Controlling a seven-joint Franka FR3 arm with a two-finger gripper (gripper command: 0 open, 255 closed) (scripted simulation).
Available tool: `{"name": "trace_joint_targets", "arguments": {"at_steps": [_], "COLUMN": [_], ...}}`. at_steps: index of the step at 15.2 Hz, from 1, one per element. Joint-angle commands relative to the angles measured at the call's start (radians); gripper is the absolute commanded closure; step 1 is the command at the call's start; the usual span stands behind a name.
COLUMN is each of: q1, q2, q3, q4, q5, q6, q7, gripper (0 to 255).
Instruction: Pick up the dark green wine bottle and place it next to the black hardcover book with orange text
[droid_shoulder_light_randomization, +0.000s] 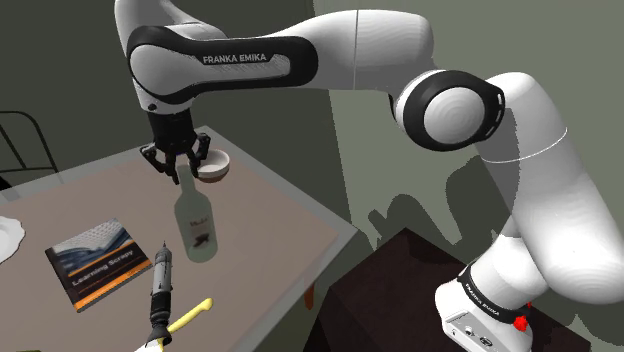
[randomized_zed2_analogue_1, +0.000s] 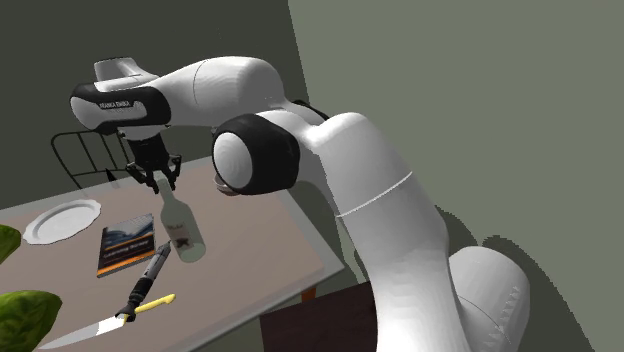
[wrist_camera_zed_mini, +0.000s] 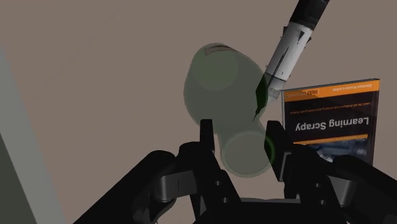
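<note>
Pale see-through greenish bottle (droid_shoulder_light_randomization: 195, 228) upright mid-table (droid_shoulder_light_randomization: 280, 215), long axis near vertical, neck up into the tool (droid_shoulder_light_randomization: 181, 172), which is closed on the neck. Step looks like grasp made, lift due. Next: raise straight, carry to the book (droid_shoulder_light_randomization: 95, 262) nearby, set down beside it

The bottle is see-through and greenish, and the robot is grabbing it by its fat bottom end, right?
Not quite. The gripper clasps the see-through greenish bottle by its narrow neck, not its fat bottom end. The wrist view shows it.
</note>
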Motion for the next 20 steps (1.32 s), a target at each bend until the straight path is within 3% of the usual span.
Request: {"name": "trace_joint_targets", "arguments": {"at_steps": [1, 2, 3, 8, 12, 20], "q1": [0.0, 0.0, 0.0, 0.0, 0.043, 0.043], "q2": [0.0, 0.0, 0.0, 0.0, 0.064, 0.064], "q3": [0.0, 0.0, 0.0, 0.0, -0.008, -0.009], "q4": [0.001, 0.001, 0.0, 0.001, 0.251, 0.251], "q5": [0.0, 0.0, 0.0, 0.0, -0.004, -0.004], "q6": [0.0, 0.0, 0.0, 0.0, -0.179, -0.179], "q7": [0.0, 0.0, 0.0, 0.0, -0.018, -0.018], "gripper": [255, 255, 0, 0, 0, 0]}}
